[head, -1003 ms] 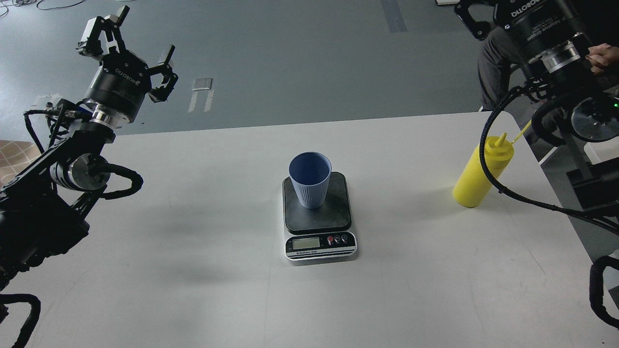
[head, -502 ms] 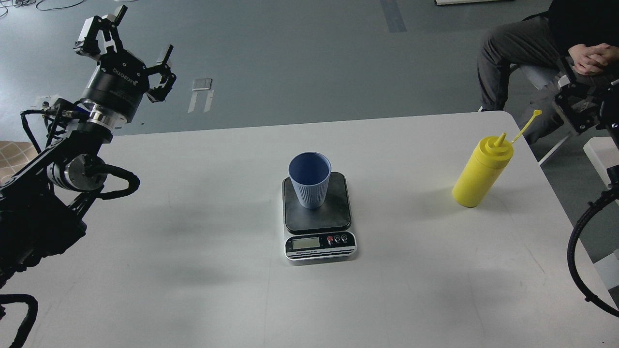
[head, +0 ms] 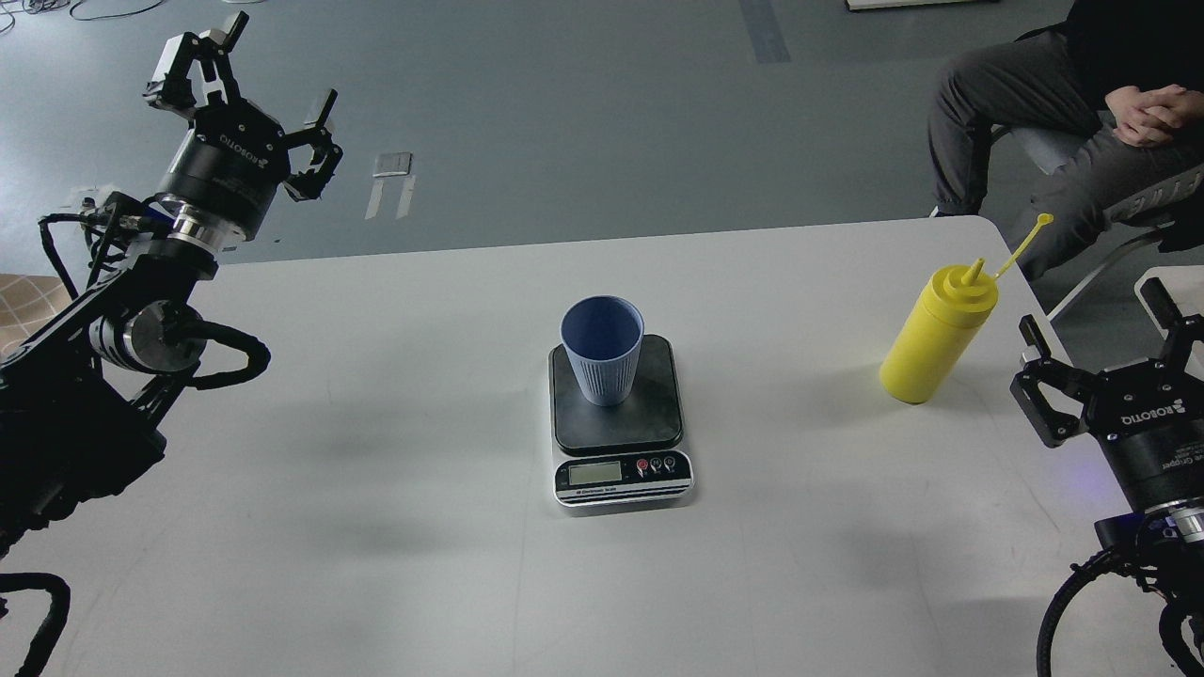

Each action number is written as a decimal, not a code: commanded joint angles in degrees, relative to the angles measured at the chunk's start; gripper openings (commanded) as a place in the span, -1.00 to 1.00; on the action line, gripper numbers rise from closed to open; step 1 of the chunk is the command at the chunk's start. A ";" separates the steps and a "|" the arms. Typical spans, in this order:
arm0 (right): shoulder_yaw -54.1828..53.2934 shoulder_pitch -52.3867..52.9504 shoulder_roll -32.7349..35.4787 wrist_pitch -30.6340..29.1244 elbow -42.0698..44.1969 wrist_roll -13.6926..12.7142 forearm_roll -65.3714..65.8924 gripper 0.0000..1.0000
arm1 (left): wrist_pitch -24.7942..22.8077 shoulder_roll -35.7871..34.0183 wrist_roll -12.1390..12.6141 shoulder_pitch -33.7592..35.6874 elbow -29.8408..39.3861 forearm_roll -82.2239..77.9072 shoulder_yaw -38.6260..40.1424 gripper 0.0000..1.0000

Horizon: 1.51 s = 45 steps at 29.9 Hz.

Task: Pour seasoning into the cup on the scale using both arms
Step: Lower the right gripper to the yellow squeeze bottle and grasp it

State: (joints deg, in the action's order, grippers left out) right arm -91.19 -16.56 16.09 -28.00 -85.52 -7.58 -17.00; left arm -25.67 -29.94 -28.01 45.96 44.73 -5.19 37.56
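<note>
A light-blue ribbed cup stands upright on the black plate of the kitchen scale at the table's middle. The yellow seasoning bottle stands upright near the table's right edge, its cap strap sticking up to the right. My left gripper is open and empty, raised beyond the table's far left edge, far from the cup. My right gripper is open and empty at the right edge, to the right of the bottle and a little nearer to me, not touching it.
The white table has a rounded far right corner. A seated person is just beyond that corner, close to the bottle. Grey floor lies behind the table.
My right arm swung down from the top right and the gripper now sits low at the right edge beside the bottle. My left arm, the cup, scale and bottle have barely moved.
</note>
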 commanded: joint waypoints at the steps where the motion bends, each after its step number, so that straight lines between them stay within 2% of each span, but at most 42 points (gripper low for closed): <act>1: 0.83 -1.19 -2.20 0.00 0.70 -0.07 0.48 1.00 | 0.00 -0.03 0.01 -0.08 0.01 0.00 -0.12 0.95; 9: 1.19 0.30 -5.54 0.00 8.17 -0.07 0.48 1.00 | 0.09 -0.03 0.01 -0.08 0.01 -0.09 -0.20 0.95; 27: 5.23 13.83 -10.55 0.00 21.62 0.02 0.48 1.00 | 0.09 -0.03 0.01 -0.08 0.01 -0.17 -0.38 0.95; 45: 5.58 22.27 -12.40 0.00 32.34 0.02 0.57 1.00 | 0.09 -0.03 0.01 -0.08 0.01 -0.17 -0.55 0.95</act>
State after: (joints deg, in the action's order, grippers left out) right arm -85.86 4.20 4.04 -28.00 -54.25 -7.56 -16.55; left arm -25.57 -29.97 -28.00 45.88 44.74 -5.36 37.01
